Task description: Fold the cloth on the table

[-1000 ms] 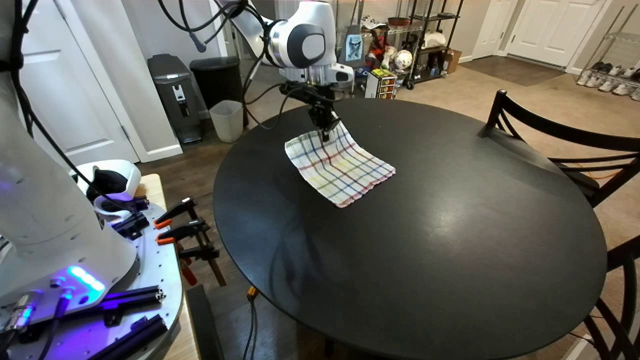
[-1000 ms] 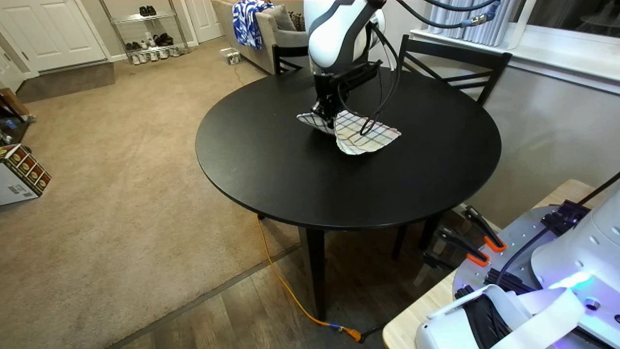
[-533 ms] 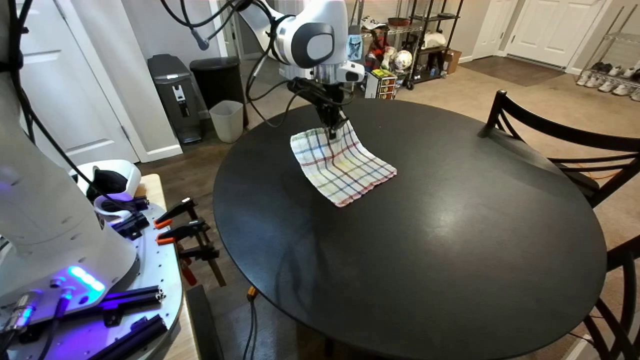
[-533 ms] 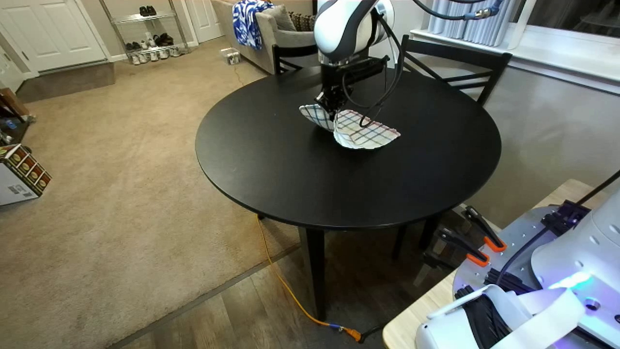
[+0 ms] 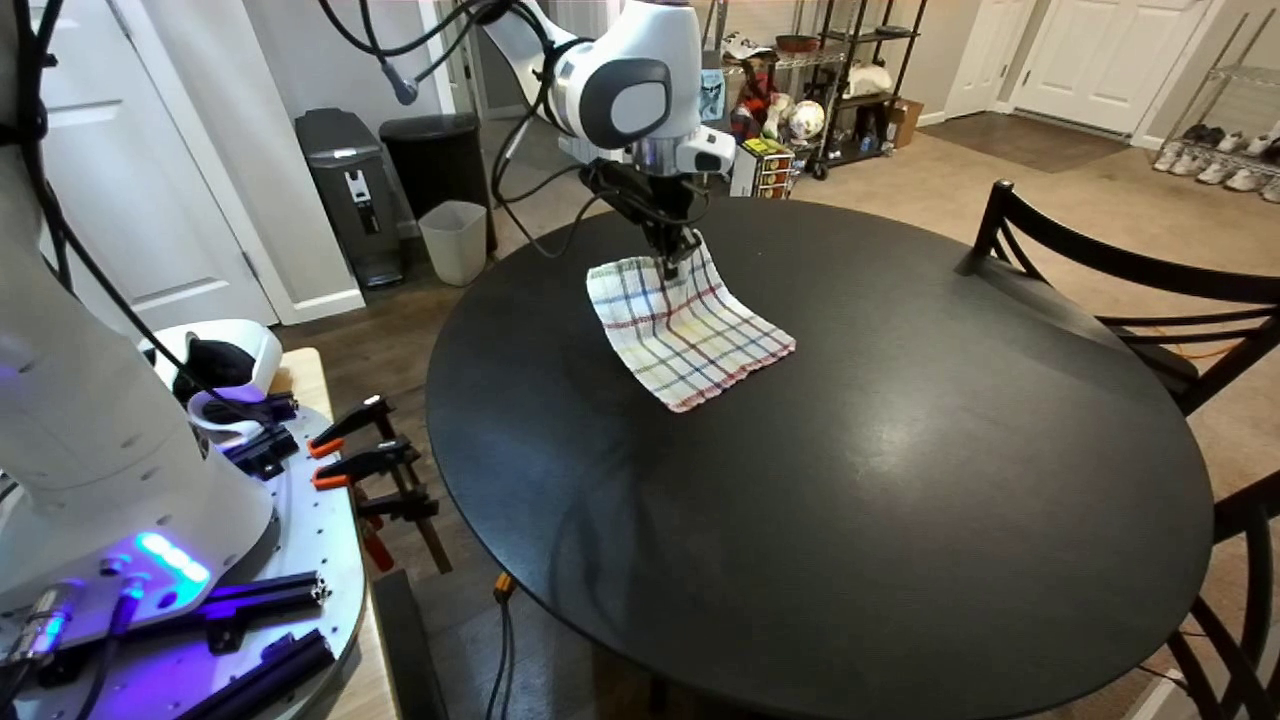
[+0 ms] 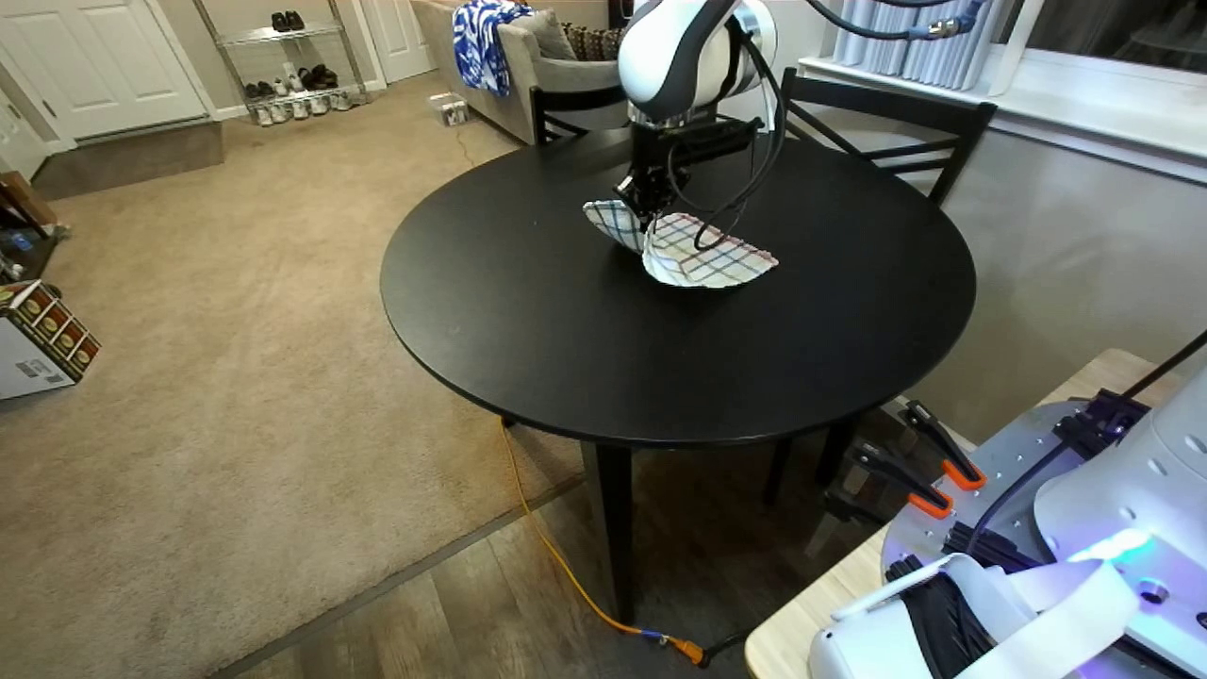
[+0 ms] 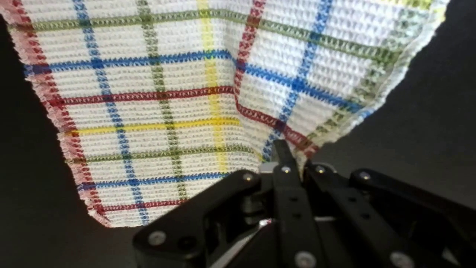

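Observation:
The cloth [image 5: 690, 345], white with a plaid of coloured stripes, is on the black round table [image 5: 850, 500]. In an exterior view the cloth [image 6: 707, 262] shows a bowed shape, with one part raised towards the gripper [image 6: 647, 223]. My gripper [image 5: 668, 268] is at the cloth's edge, pointing down. In the wrist view the gripper [image 7: 297, 158] has its fingers close together, with the cloth [image 7: 141, 100] gathered into a crease between them. The fingers are shut on that edge. The cloth's far side spreads out flat. The underside of the raised part is hidden.
Black chairs stand at the table's edge [image 5: 1130, 265] [image 6: 886, 104]. The robot base [image 5: 110, 480] stands on a side stand with black-and-orange clamps [image 5: 370, 460] beside the table. Cables [image 6: 754, 179] hang from the arm close to the cloth.
My gripper has moved a little away from the robot base, taking the held edge of the cloth with it. The cloth's opposite end has stayed almost in place. Movement has slowed in the last half second.

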Controlling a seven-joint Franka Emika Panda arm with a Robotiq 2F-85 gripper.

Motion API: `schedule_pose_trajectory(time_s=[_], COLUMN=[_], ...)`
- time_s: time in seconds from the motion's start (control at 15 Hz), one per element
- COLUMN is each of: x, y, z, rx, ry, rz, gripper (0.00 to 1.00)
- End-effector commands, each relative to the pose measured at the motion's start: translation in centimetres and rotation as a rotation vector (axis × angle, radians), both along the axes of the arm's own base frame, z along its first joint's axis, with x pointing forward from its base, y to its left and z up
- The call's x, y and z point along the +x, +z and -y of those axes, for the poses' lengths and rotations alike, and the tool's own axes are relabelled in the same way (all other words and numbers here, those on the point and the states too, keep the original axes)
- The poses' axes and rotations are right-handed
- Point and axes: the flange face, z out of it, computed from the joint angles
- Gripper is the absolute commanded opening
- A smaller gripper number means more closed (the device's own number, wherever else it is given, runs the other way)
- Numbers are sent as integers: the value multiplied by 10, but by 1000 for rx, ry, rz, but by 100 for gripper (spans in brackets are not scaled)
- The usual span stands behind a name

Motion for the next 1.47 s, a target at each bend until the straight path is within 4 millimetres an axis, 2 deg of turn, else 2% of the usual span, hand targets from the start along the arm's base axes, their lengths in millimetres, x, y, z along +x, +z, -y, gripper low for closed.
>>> schedule_pose_trajectory(time_s=[0.0, 0.33, 1.4], x=[-7, -6, -7], y=[1, -2, -1], z=[13, 29, 33], rx=[-51, -128, -227], ry=[-23, -39, -34], rz=[52, 77, 74], gripper=[1, 1, 1])
